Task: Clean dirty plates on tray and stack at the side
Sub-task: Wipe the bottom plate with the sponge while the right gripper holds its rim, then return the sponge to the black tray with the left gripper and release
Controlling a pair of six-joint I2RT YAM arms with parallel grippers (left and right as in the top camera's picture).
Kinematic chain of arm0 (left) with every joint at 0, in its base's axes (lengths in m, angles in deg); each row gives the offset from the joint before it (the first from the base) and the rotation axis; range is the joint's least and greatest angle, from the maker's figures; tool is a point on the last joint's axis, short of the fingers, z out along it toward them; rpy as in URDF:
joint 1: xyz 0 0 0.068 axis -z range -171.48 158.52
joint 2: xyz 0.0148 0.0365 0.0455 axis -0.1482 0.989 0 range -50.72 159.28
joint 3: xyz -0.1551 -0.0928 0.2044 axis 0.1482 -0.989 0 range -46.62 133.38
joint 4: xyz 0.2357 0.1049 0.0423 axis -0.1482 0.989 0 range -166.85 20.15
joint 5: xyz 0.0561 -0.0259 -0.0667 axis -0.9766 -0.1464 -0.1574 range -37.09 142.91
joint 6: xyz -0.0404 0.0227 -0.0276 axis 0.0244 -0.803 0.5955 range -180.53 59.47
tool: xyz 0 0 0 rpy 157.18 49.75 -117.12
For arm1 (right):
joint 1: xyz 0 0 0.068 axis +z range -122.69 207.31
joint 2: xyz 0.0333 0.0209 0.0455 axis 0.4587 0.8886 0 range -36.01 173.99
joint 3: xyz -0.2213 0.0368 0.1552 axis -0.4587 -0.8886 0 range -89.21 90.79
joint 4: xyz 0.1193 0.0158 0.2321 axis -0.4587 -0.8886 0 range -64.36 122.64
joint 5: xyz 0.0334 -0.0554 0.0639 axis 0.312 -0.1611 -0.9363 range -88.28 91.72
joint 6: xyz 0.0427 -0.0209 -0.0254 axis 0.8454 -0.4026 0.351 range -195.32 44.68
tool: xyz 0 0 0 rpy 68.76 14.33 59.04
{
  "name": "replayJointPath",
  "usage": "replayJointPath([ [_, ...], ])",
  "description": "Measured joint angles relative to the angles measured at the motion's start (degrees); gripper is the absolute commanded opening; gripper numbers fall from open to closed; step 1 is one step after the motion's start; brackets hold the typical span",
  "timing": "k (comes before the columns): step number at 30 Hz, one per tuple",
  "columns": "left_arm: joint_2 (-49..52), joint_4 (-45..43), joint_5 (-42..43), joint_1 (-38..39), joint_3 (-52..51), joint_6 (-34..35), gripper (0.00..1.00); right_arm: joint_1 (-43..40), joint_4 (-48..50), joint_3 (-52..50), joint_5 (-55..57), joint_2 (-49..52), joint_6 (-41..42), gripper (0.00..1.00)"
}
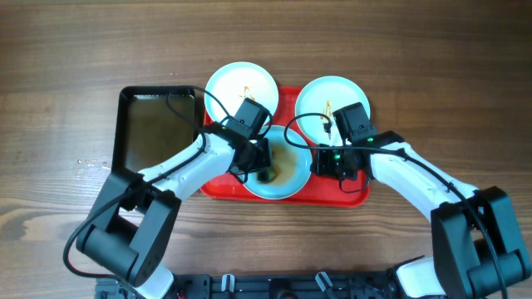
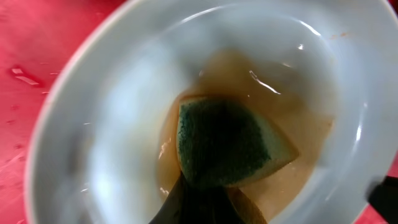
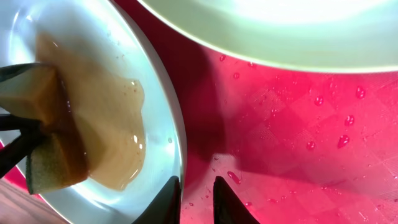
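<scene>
Three plates on one red tray (image 1: 356, 198), one sponge (image 2: 224, 146).
The left gripper's (image 1: 263, 166) jaws clamped the sponge in the front plate's (image 1: 287, 184) brown puddle. The right gripper's (image 3: 196, 190) jaws stood narrowly apart at its rim, grip unclear. Two sauce-marked rear plates (image 1: 241, 83) (image 1: 328, 95) lay behind, and one black tray (image 1: 125, 133) sat on the desk (image 1: 66, 66).

Both arms reach inward from the near corners, wrists bent downward. The left tool (image 1: 262, 159) is clamped on a sponge (image 2: 227, 146). The right tool (image 3: 196, 199) has its fingers (image 3: 171, 200) narrowly parted.
</scene>
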State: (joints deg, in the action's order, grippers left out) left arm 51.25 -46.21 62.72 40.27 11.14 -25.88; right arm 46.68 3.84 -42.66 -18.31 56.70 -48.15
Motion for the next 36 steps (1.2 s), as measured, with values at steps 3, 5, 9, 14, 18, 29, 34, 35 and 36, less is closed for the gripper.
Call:
replayJointPath([
  [3,-0.96,0.87,-2.34,-0.04,-0.22,0.0,0.04,0.0,0.17,0.0,0.2,0.0,0.0,0.19],
  [5,-2.56,1.33,-4.26,-0.13,-1.01,0.0,0.04,0.0,0.24,-0.02,0.2,0.0,0.0,0.18],
  [9,-7.85,1.18,-10.14,-1.03,-2.12,0.0,0.04,-0.02,1.7,-0.02,1.01,0.0,0.0,0.19],
  [14,-8.83,0.46,-12.09,-1.07,-2.14,0.0,0.04,-0.02,3.56,-0.02,1.03,0.0,0.0,0.25],
  [18,-9.25,0.48,-11.63,-1.07,-2.19,-0.02,0.04,0.0,3.56,-0.02,1.03,0.0,0.04,0.29],
  [29,-16.15,9.18,-13.49,-11.54,-2.32,-1.92,0.04,1.97,7.56,-3.93,2.58,-0.02,4.74,0.21],
  [34,-16.15,9.07,-14.29,-21.57,-2.32,-6.36,0.04,1.97,8.26,-4.07,2.58,-0.02,4.98,0.2],
  [35,-16.15,8.92,-14.43,-22.93,-2.32,-7.32,0.04,1.97,8.35,-4.09,2.58,-0.02,4.98,0.2],
  [36,-16.15,8.52,-14.47,-24.63,-2.32,-8.66,0.04,1.97,8.37,-4.11,2.58,-0.02,5.01,0.2],
])
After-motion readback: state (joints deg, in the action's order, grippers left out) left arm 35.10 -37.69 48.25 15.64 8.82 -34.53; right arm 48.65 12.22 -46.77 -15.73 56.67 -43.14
